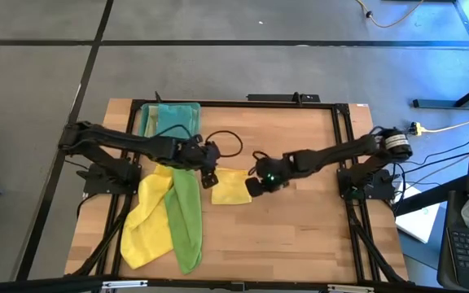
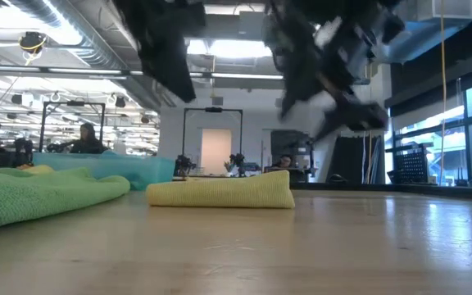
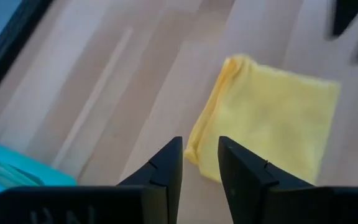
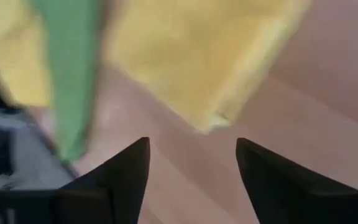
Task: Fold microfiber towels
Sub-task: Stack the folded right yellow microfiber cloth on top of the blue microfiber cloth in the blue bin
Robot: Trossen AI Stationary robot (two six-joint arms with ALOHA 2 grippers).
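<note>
A folded yellow towel (image 1: 231, 187) (image 2: 224, 190) lies flat on the wooden table near its middle. My left gripper (image 1: 211, 179) (image 3: 201, 167) hovers just left of the towel and above it. Its fingers stand a little apart with nothing between them. My right gripper (image 1: 254, 185) (image 4: 191, 165) hangs above the towel's right edge, open wide and empty. To the left, a bright green towel (image 1: 187, 216) (image 4: 70, 68) lies unfolded, partly over a crumpled yellow towel (image 1: 146, 221).
A teal tray (image 1: 169, 110) (image 3: 5, 174) stands at the table's far left with folded cloths in it. A black cable (image 1: 228, 142) loops in the air from my left gripper. Bare wood lies at the near right (image 1: 300, 236).
</note>
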